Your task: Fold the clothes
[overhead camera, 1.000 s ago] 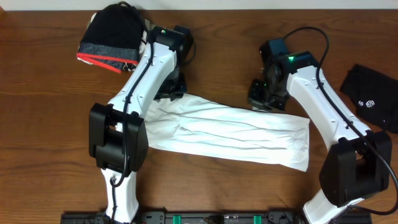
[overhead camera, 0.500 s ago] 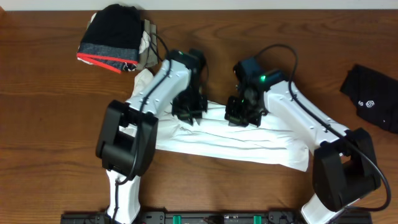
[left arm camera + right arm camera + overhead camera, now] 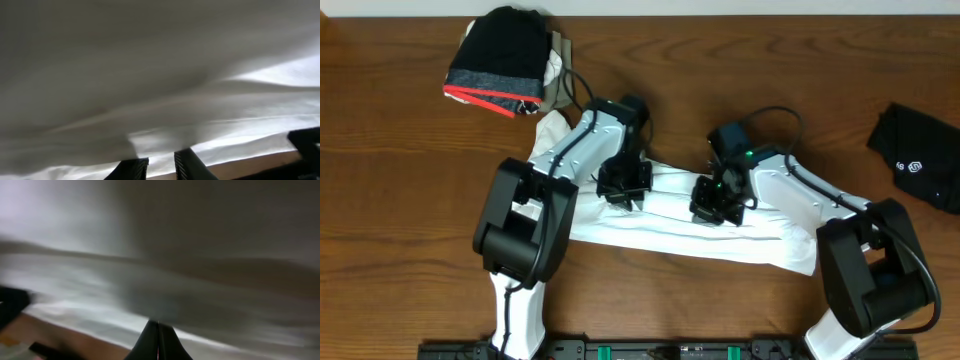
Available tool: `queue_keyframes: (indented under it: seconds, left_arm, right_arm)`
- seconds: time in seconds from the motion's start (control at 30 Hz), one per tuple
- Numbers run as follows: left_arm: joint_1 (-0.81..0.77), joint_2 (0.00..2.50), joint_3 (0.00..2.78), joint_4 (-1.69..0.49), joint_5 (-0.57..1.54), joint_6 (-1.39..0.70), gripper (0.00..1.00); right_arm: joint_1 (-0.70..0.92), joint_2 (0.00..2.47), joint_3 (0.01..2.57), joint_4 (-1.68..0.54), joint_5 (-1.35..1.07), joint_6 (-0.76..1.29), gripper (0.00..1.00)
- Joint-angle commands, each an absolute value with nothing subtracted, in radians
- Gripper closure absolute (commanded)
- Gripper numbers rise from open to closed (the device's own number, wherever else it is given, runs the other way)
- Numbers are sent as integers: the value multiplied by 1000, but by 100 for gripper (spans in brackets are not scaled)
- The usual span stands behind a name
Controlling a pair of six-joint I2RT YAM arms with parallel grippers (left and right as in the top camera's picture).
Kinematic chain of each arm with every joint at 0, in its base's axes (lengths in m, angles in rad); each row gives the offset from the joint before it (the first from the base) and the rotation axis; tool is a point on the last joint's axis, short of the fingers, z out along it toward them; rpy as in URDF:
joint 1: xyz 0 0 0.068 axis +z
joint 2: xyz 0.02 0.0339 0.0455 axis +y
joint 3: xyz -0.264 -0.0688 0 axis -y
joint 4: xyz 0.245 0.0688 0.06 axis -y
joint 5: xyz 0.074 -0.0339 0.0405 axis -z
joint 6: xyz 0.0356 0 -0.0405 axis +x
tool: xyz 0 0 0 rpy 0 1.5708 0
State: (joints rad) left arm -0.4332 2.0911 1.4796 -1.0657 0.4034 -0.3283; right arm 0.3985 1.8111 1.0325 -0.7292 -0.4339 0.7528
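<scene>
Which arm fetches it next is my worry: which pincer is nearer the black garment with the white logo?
Right. The right pincer is over the white shirt, with the black garment off to its right at the table edge. The left pincer is farther left on the shirt.

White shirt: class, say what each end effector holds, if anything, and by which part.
The left end effector and the right end effector each pinch the white shirt at its far long edge, folded over towards the middle.
</scene>
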Motion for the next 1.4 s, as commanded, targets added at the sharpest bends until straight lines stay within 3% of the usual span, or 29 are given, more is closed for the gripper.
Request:
queue_keyframes:
  seconds: [0.0,0.7,0.93,1.17,1.37]
  left_arm:
    - [-395,2093,1465,-1074,354,-303,78]
    - [-192,2083,1388,-1086,355,-239,79]
    - [-192,1948,1392,-1090,355,-208,79]
    - [-191,1769,1392,-1089,355,-233,78]
    - [-191,1730,1392,-1100,355,-233,78]
  right_arm:
    - [344,1811,995,-743,-415,731,98]
    - [63,1811,918,-770,-415,483,94]
    - [-17,1811,936,-772,-415,453,94]
    - [-86,1811,960,-737,-414,327,85]
    - [-125,1811,1056,-738,-279,321,84]
